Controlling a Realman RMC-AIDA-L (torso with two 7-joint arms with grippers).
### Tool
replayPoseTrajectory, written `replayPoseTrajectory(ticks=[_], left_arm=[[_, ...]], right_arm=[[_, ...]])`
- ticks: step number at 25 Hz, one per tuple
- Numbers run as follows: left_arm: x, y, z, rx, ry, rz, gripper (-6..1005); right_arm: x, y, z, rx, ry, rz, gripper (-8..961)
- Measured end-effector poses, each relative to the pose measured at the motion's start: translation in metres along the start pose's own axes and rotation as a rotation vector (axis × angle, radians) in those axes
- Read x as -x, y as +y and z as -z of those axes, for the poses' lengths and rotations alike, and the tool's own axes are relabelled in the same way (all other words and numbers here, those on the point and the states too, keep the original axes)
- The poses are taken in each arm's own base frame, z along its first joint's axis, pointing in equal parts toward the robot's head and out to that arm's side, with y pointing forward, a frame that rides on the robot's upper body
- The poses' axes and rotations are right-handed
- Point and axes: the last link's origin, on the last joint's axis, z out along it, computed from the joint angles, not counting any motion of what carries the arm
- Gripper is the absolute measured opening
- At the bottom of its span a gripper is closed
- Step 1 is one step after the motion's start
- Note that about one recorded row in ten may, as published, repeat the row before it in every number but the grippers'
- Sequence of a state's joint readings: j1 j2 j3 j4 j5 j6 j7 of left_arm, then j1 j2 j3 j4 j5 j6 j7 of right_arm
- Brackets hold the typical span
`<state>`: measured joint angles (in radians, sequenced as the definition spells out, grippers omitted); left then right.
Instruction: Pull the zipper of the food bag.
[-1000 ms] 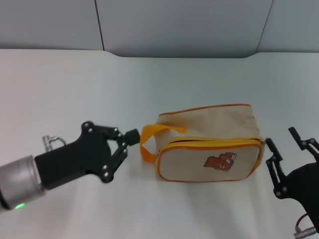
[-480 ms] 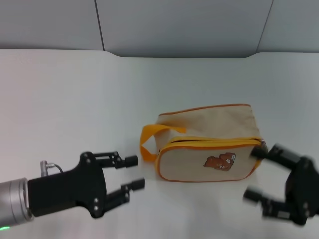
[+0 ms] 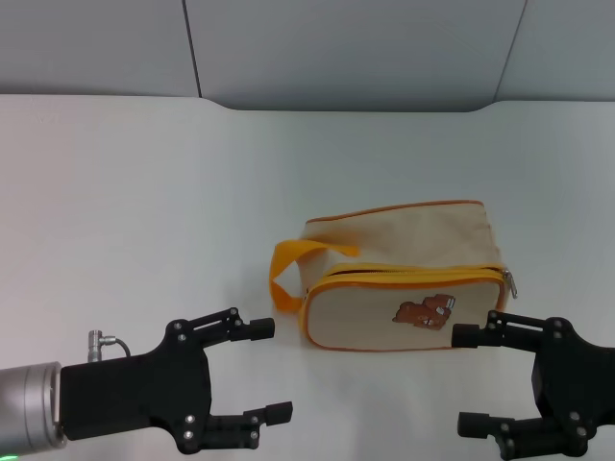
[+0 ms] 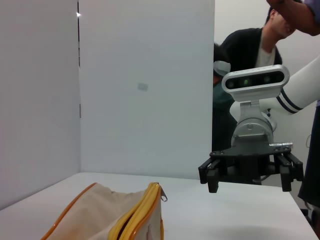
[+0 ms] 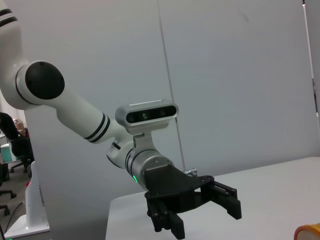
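My grippers flank the bag (image 3: 399,280) on the white table (image 3: 144,192).
Left gripper (image 3: 264,370) and right gripper (image 3: 466,381) gape wide, holding nothing; zipper (image 3: 413,274) faces me, grey wall panels (image 3: 346,48) behind.

I see the bag (image 3: 404,288) is of beige cloth, matt, with a fine woven look, and its piping is a smoother orange fabric. The handle (image 3: 288,274) looks like woven orange strap, a little shiny. The zipper (image 3: 413,274) is a yellow textile band, and its pull tab (image 3: 510,284) is silver metal. The table (image 3: 144,192) is white, smooth and matt. My left gripper (image 3: 259,370) and right gripper (image 3: 471,379) look like black matt plastic or coated metal; I cannot tell which. Behind the left one I see a brushed silver metal sleeve (image 3: 29,418). The far panels (image 3: 336,48) are grey, smooth and matt.
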<state>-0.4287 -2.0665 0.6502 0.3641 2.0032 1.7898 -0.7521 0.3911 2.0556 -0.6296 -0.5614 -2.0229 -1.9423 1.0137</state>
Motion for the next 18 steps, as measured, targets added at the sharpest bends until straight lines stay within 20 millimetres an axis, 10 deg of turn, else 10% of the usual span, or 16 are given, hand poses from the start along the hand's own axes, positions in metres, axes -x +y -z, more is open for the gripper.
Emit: replayPoseTrajectory(ticks=[3,18], left_arm=[[0.0003,0.0006,0.0021,-0.005,0.000,0.000,806],[0.0015,0.0024,0.0049,-0.021,0.003,-0.009,829]], right_arm=[[-0.0010,0.0007,-0.0002,-0.001,-0.002,-0.004,842],[-0.0037,0.0022,-0.0016,-0.012,-0.013,-0.014,843]])
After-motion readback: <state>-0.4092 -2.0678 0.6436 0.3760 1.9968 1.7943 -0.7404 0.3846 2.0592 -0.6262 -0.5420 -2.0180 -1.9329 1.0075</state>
